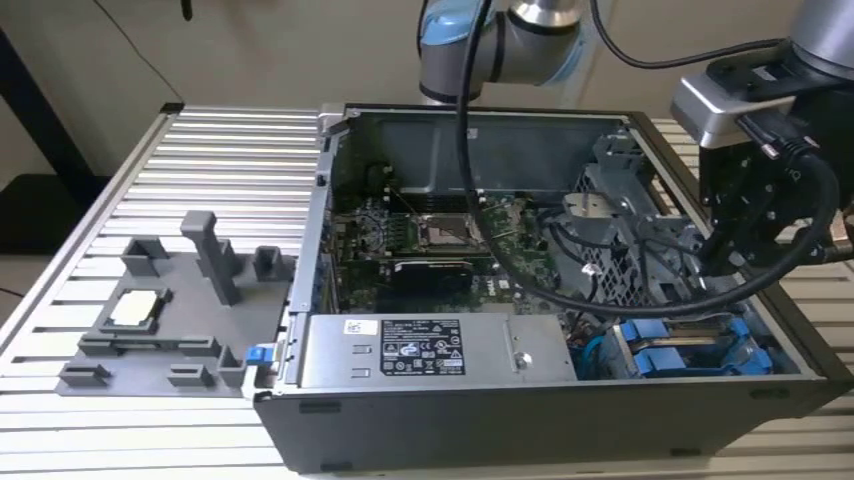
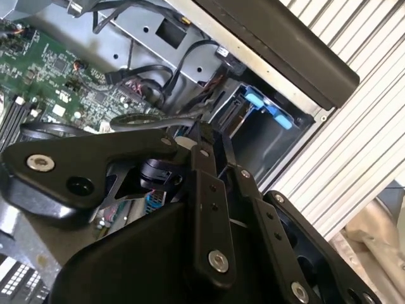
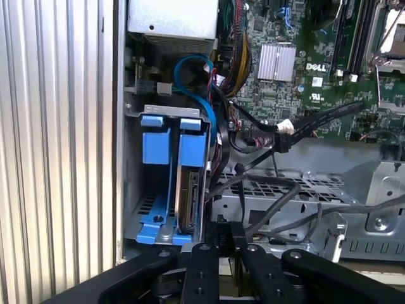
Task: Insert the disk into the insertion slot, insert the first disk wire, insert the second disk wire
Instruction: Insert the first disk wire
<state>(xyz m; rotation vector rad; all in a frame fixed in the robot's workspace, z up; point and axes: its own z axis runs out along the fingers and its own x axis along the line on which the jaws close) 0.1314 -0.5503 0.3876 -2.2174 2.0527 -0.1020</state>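
Note:
The disk (image 3: pixel 188 202) stands on edge in its blue carrier (image 3: pixel 193 142) inside the insertion slot (image 3: pixel 130 190), beside a second blue carrier (image 3: pixel 157 149). In the exterior view the blue carriers (image 1: pixel 681 352) sit in the case's near corner on the exterior view's right. My gripper (image 3: pixel 228 237) hovers over the case just beside the bay, fingers close together, with apparently something thin between them. It also appears in the exterior view (image 1: pixel 731 262) and the second wrist view (image 2: pixel 199 139). A black wire with a connector (image 3: pixel 280 134) and a blue cable (image 3: pixel 201 69) lie loose near the bay.
The grey power supply box (image 1: pixel 420 350) with its sticker fills the case's near side, and the motherboard (image 1: pixel 427 235) lies behind it. A perforated metal cage (image 3: pixel 304 190) borders the bay. A grey fixture (image 1: pixel 160 320) stands on the slatted table (image 1: pixel 227 150).

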